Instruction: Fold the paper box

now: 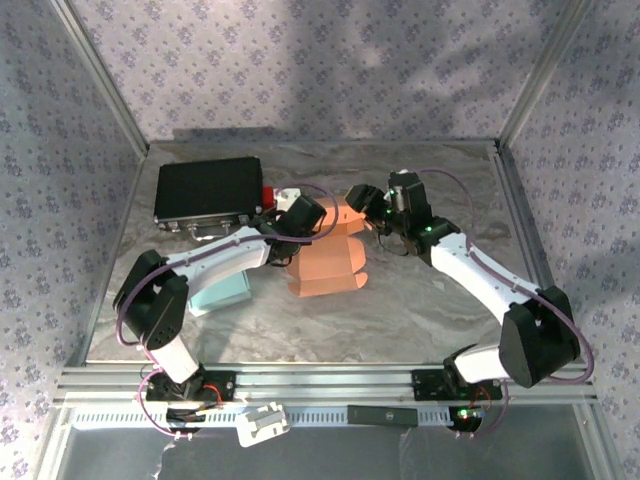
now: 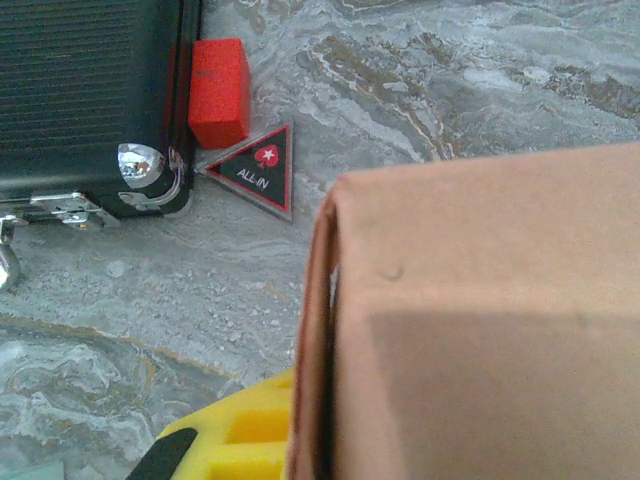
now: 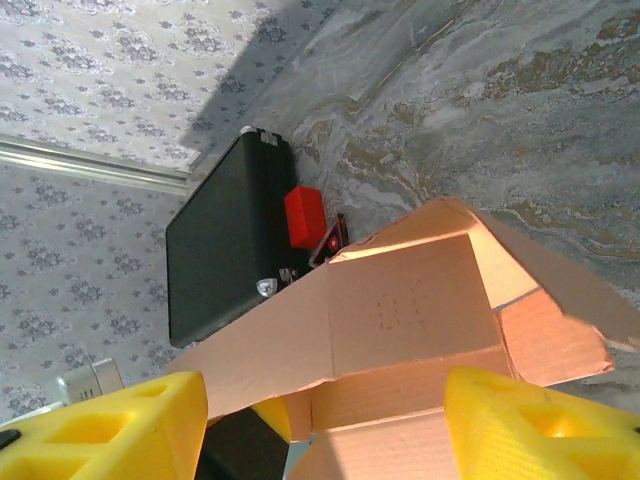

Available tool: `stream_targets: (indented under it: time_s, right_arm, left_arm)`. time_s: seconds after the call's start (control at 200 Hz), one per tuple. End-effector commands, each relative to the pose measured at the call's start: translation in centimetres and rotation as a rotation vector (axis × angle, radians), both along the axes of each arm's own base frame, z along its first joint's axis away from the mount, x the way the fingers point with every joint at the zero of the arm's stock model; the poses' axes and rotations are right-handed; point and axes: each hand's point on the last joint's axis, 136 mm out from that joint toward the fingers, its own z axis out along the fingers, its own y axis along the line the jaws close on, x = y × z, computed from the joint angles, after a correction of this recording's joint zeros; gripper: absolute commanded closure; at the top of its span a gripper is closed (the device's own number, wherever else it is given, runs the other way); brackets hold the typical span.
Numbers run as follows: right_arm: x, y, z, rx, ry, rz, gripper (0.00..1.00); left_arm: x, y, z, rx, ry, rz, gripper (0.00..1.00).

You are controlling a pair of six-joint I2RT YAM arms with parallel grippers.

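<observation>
Box (image 1: pixel 330 268) at centre of surface (image 1: pixel 430 310), partly folded. Left end effector (image 1: pixel 316 222) pinching its far-left wall. Right end effector (image 3: pixel 325 435) spread, nothing between its fingers. Case (image 1: pixel 208 190) far left, with red block (image 2: pixel 218 90) and triangle tag (image 2: pixel 257 170) beside it, close to the box.

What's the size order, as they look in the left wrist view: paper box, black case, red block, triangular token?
1. paper box, largest, though it sits nearest the camera, so that is unsure
2. black case, cut off by the frame
3. red block and triangular token look about alike, so not ranked
</observation>
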Motion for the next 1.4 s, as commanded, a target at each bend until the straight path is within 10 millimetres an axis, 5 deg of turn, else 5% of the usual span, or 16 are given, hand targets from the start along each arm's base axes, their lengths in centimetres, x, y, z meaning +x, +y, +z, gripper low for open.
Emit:
stream_targets:
  time_s: [0.0, 0.295, 0.64, 1.054, 1.184, 1.279, 1.394]
  right_arm:
    - [0.7, 0.1, 0.1, -0.043, -0.010, 0.008, 0.36]
    - [0.6, 2.7, -0.6, -0.008, 0.009, 0.082, 0.37]
    - [0.8, 4.5, 1.7, 0.135, -0.023, 0.149, 0.36]
    - [-3.6, -4.3, 0.2, 0.011, -0.196, -0.033, 0.22]
    - [-3.3, -6.2, 2.1, 0.001, -0.309, 0.046, 0.30]
    - [-2.9, -6.9, 2.3, -0.032, -0.346, 0.162, 0.50]
    - [-3.0, -6.9, 3.1, -0.061, -0.424, 0.285, 0.53]
  left_arm:
    - [-0.5, -0.4, 2.3, -0.027, -0.021, -0.028, 1.00]
    - [-0.6, -0.9, 2.6, -0.036, -0.026, -0.039, 1.00]
    - [-0.6, -1.6, 2.9, -0.063, -0.030, -0.065, 1.00]
    - [0.0, -0.9, 4.0, -0.068, -0.014, -0.066, 1.00]
    - [0.3, -1.1, 4.1, -0.127, 0.042, -0.114, 1.00]
    - [0.8, -1.9, 4.7, -0.192, 0.092, -0.208, 1.00]
    - [1.4, -2.4, 5.7, -0.197, 0.149, -0.306, 1.00]
